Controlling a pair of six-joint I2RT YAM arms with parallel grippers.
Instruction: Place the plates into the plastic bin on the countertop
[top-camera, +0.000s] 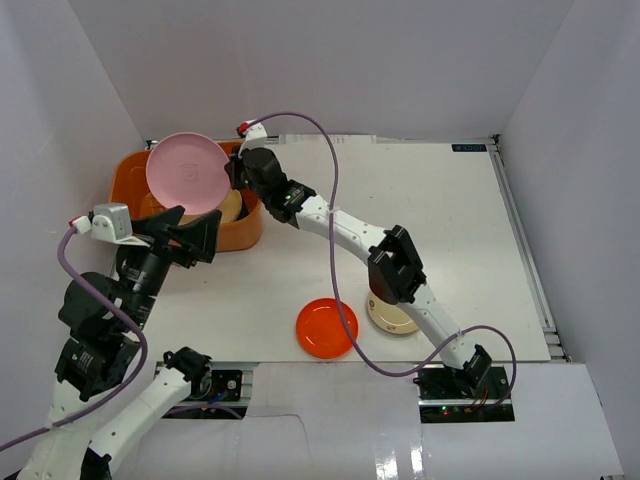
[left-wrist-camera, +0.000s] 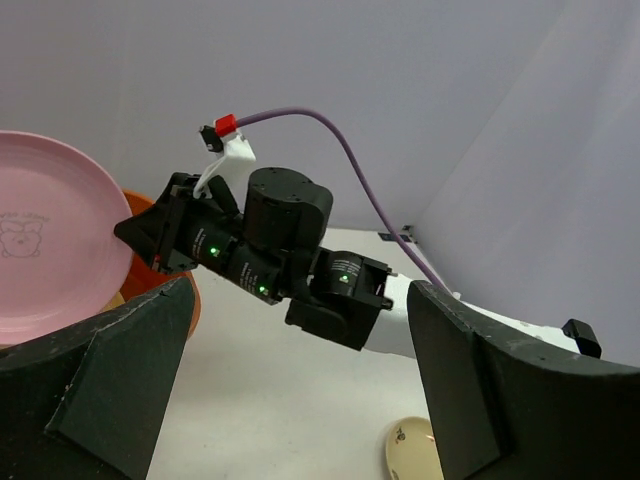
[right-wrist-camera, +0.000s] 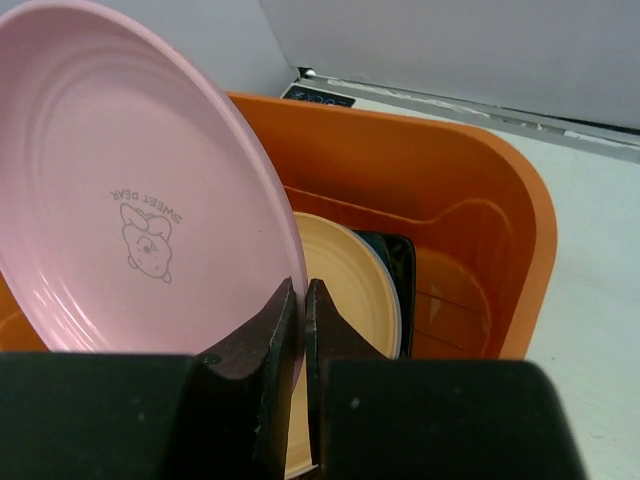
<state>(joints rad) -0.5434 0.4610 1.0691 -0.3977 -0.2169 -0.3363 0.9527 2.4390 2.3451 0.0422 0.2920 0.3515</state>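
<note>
Right claw: shut tight on the rim of the pink plate, pinching one edge only.
Left claw: wide open, holding nothing, high above the near wall of the bin.
Place of the pink plate: tilted above the orange bin, not yet set down.
Inside the bin: a tan plate leaning on the stack, a dark plate showing at its edge.
Out on the counter: an orange-red plate and a cream plate, close together, the cream one partly hidden under the right arm.
Risk one: likely slip or swing from so thin an edge grip, ending in a clatter onto the tan plate.
Risk two: possibly a rim catching the bin wall if lowered at this tilt, leaving it propped rather than flat.
Risk three: Left claw close by, a bump on the way out conceivable.
Surface: plain white countertop, smooth, probably little to stop a dropped plate sliding.
Room: white walls on three sides, closing in the counter.
</note>
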